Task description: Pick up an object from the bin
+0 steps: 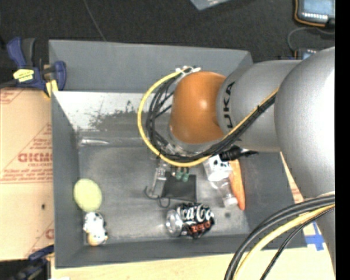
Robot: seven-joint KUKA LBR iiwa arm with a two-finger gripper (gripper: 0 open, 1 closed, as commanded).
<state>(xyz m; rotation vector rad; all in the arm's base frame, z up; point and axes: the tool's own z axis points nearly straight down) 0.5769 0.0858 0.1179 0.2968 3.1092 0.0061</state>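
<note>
My gripper (pixel 158 184) reaches down to the bin floor near the middle, and most of it is hidden under the arm's wrist. A black flat piece (pixel 180 186) lies right beside it; whether this is a loose thing or part of the gripper is unclear. A crushed black, red and silver drink can (pixel 190 220) lies just in front of the gripper, a little apart. A white plastic bottle-like thing (pixel 218 171) and a long orange thing (pixel 237 185) lie to its right.
A yellow-green ball (pixel 88 194) and a small black-and-white cow figure (pixel 95 228) sit in the near left corner. The arm and its cables cover the bin's middle and right. Bare floor stretches between the ball and the gripper.
</note>
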